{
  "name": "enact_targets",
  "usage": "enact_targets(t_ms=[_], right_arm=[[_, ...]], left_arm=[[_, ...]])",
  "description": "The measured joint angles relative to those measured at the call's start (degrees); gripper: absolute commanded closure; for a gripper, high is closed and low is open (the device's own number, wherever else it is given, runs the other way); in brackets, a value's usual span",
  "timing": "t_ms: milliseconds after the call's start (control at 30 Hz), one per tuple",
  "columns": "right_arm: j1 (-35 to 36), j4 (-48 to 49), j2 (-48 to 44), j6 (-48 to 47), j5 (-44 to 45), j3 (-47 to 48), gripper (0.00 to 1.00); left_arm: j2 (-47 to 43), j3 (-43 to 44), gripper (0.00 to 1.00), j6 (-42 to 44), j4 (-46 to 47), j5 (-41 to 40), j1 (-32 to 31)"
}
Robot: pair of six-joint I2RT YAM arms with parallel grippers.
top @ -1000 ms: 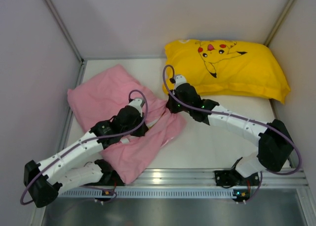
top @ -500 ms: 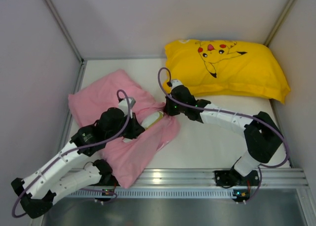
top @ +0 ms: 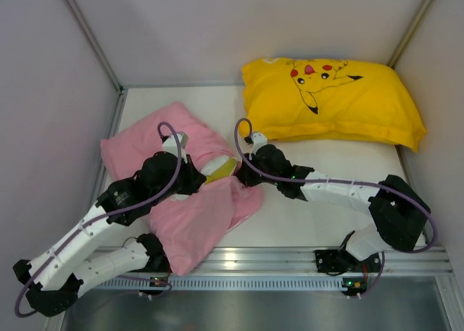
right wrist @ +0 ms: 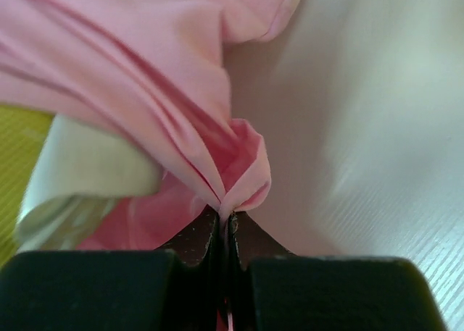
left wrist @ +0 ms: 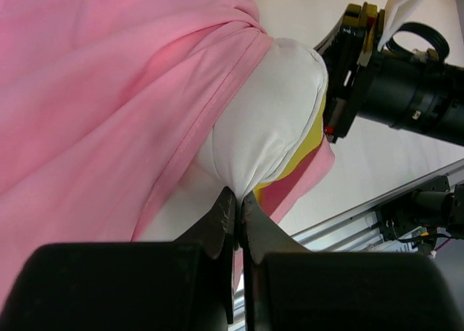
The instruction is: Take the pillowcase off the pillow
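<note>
On the left half of the table point(top: 290, 222), the pink pillowcase point(top: 145, 146) lies rumpled, its open end turned toward the middle. The white pillow point(left wrist: 268, 114) pokes out of that opening: one plump corner is bared, with a broad yellow patch beside the white, and the rest is inside the case. Left gripper point(left wrist: 237, 204): jaws closed tight on a pinch of the pillow's white fabric at the bared corner, cloth drawn to a peak between the fingertips. Right gripper point(right wrist: 225, 221): jaws closed on a gathered fold of the pink pillowcase, just right of the bared corner, with pleats fanning out from the pinch. The two grippers sit near each other, the pillow corner between them. A yellow cartoon-print pillow point(top: 333, 103) lies at the far right of the table.
</note>
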Motion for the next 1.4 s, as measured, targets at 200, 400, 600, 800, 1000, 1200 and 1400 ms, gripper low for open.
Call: enact_targets(t_ms=[200,400,600,800,1000,1200,1400], right_arm=[[2.5,1.7,-1.9,-0.1,2.0,-2.7,1.00],[2.5,3.0,-0.4,1.6,3.6,-2.9,1.00],[3.4,7.0,1.9,3.7,3.7,-4.5,1.00],[4.1,7.9,2.4,4.4,5.3,-4.9,1.00],[3.5,2.9,1.5,3.1,10.6,-4.5,0.41],[2.0,-9.8,-3.8,3.7,16.9,-2.4,0.01],[-4.4,-15.5,-12.0,6.3,8.6,-2.2,0.01]], left_arm=[[2.1,0.6,1.00,-0.4,0.3,-1.3,-0.1],[3.5,3.4,1.00,-0.4,0.0,-1.9,-0.1],[6.6,8.8,1.00,0.1,-0.2,-2.1,-0.1],[6.9,10.2,1.00,0.2,-0.2,-1.6,-0.1],[6.1,10.1,1.00,0.2,0.8,-1.6,-0.1],[4.9,7.6,1.00,0.1,4.3,-1.1,-0.1],[8.6,4.2,1.00,0.2,7.7,0.9,-0.1]])
